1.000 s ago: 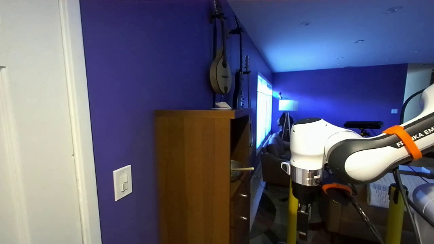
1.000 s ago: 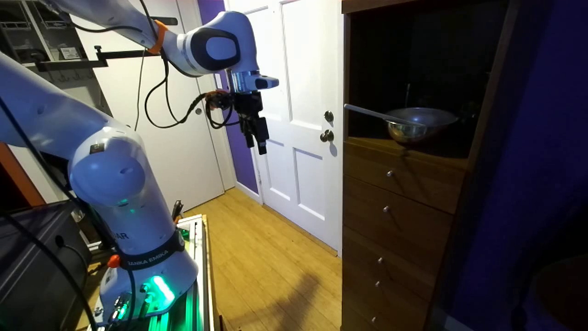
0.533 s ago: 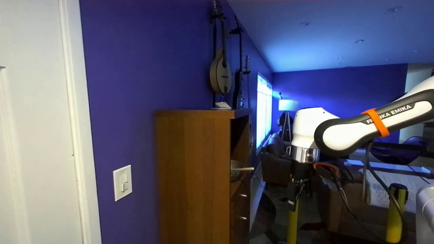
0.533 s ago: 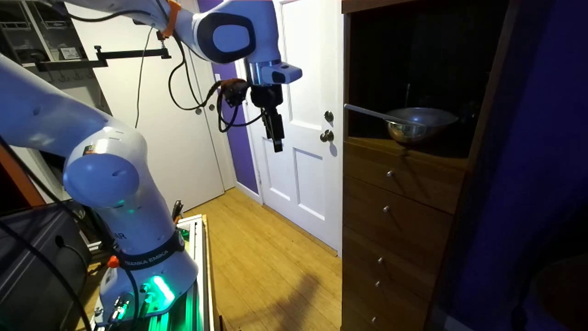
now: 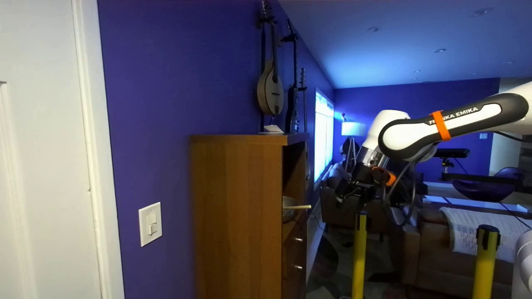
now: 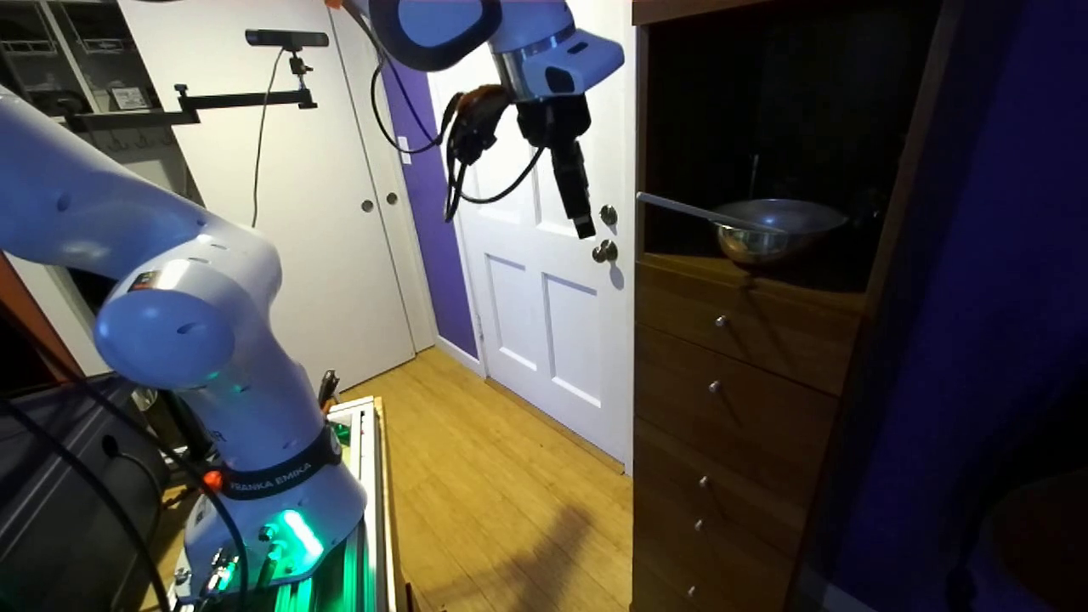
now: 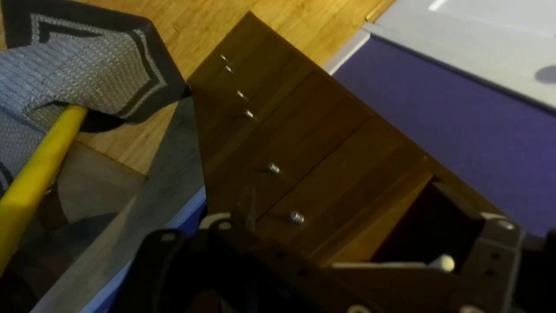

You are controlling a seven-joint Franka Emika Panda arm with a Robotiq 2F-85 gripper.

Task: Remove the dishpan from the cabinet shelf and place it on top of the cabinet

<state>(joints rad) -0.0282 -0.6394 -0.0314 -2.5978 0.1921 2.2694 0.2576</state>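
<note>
- Wrist view: the gripper (image 7: 354, 206) stands spread wide.
- The dishpan (image 6: 769, 244) sits on the shelf (image 6: 688, 267) inside the cabinet (image 6: 765, 348), near its front edge, a pale stick (image 6: 680, 206) across its rim.
- Outside that edge, the gripper hangs apart from the dishpan.

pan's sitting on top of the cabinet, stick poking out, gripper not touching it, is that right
Not on top: the pan sits inside the cabinet, on its shelf, as both exterior views show. The stick does poke out, and the gripper isn't touching the pan.
</note>
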